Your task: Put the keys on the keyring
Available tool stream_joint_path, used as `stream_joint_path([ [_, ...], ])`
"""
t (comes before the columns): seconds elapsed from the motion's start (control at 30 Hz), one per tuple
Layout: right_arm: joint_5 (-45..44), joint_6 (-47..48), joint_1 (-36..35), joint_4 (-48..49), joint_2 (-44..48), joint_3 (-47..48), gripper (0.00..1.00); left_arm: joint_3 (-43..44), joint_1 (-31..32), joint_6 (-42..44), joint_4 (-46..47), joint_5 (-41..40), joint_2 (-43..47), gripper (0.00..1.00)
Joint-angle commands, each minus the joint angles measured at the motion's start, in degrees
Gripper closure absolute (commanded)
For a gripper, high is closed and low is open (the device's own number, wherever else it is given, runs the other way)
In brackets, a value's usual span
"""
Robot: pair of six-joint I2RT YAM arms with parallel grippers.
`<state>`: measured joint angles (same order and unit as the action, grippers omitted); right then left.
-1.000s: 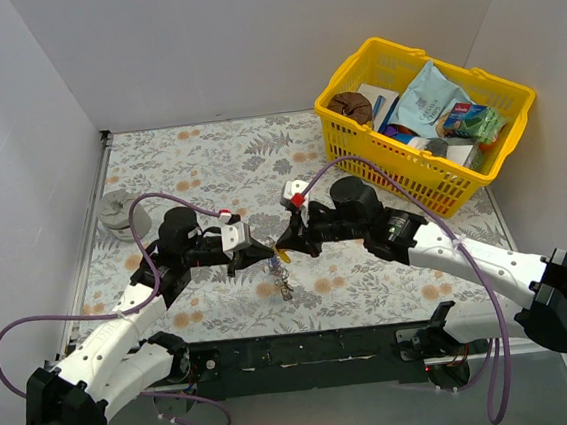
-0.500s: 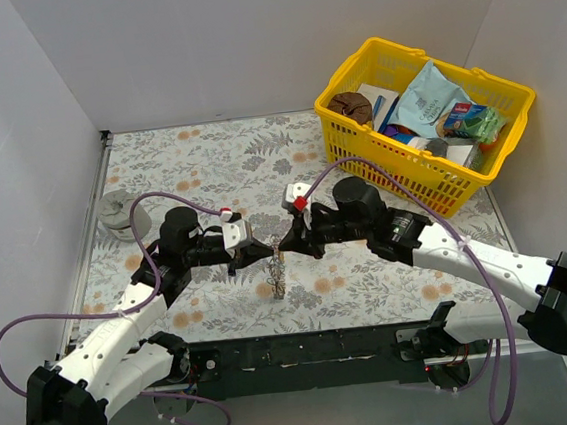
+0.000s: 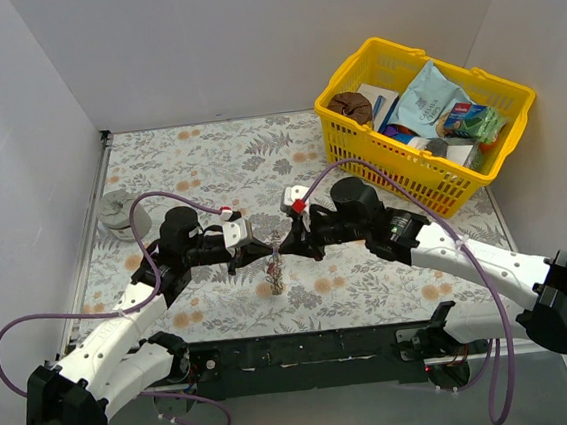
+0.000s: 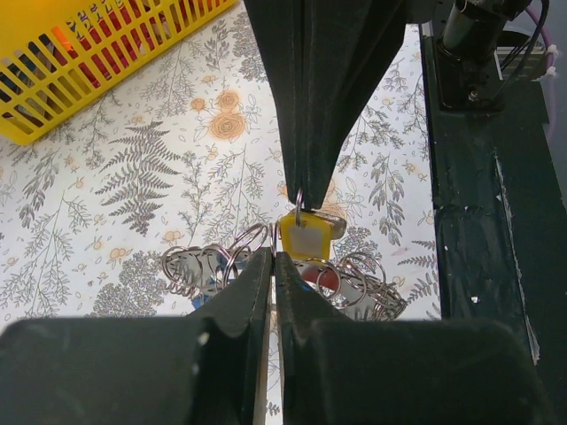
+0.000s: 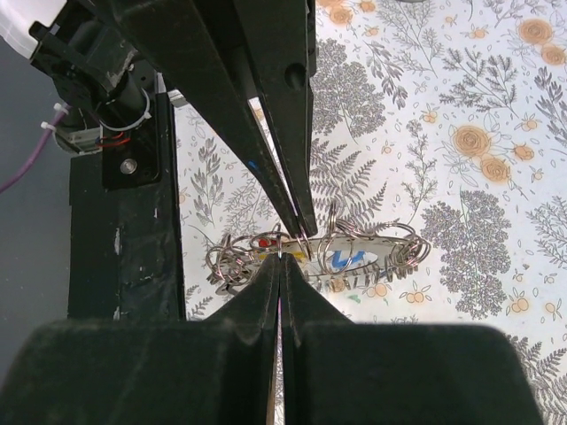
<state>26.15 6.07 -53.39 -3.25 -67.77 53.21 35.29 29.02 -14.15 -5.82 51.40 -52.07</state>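
In the middle of the top view, the two grippers meet tip to tip. The right gripper [image 3: 284, 243] is pinched tight on the keyring [image 4: 299, 200], and the yellow key [image 4: 306, 241] hangs from it. The left gripper [image 3: 260, 247] is squeezed closed too, but I cannot tell what it holds. The other keys [image 3: 276, 276] dangle just below.

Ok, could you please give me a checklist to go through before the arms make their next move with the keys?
1. Left pincer shut: ok.
2. Right pincer shut: ok.
3. Yellow key hanging from the small ring held at the right pincer's tip: ok.
4. Red key and blue key visible in the bundle: ok.
5. Every key threaded on the keyring: cannot tell, because the wire loops overlap.
6. Bundle lifted off the table: ok.
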Motion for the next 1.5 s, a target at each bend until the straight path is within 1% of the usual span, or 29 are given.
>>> stream_joint_path([
  [0.0, -1.3, 0.4, -0.3, 0.6, -0.9, 1.5, 0.99, 1.6, 0.3, 0.3, 1.5, 1.4, 0.7, 1.00],
  [0.2, -3.1, -0.3, -0.3, 0.3, -2.9, 2.8, 0.99, 1.5, 0.2, 0.6, 1.4, 2.1, 0.7, 1.00],
  [0.37, -4.5, -0.5, -0.3, 1.0, -2.7, 2.8, 0.99, 1.5, 0.3, 0.6, 1.4, 2.0, 0.7, 1.00],
  [0.7, 0.7, 0.3, -0.4, 2.7, -1.1, 2.1, 0.99, 1.5, 0.2, 0.6, 1.4, 2.0, 0.5, 1.00],
  [0.87, 1.5, 0.5, -0.4, 4.3, -0.4, 1.6, 0.99, 1.5, 0.3, 0.6, 1.4, 2.0, 0.5, 1.00],
  [1.27, -2.7, -0.3, -0.4, 3.3, -2.3, 2.2, 0.99, 1.4, 0.3, 0.7, 1.4, 2.7, 0.8, 1.00],
  [1.47, -6.6, -1.4, -0.4, 3.3, -2.5, 2.7, 0.99, 1.4, 0.3, 0.9, 1.4, 3.6, 1.0, 1.00],
])
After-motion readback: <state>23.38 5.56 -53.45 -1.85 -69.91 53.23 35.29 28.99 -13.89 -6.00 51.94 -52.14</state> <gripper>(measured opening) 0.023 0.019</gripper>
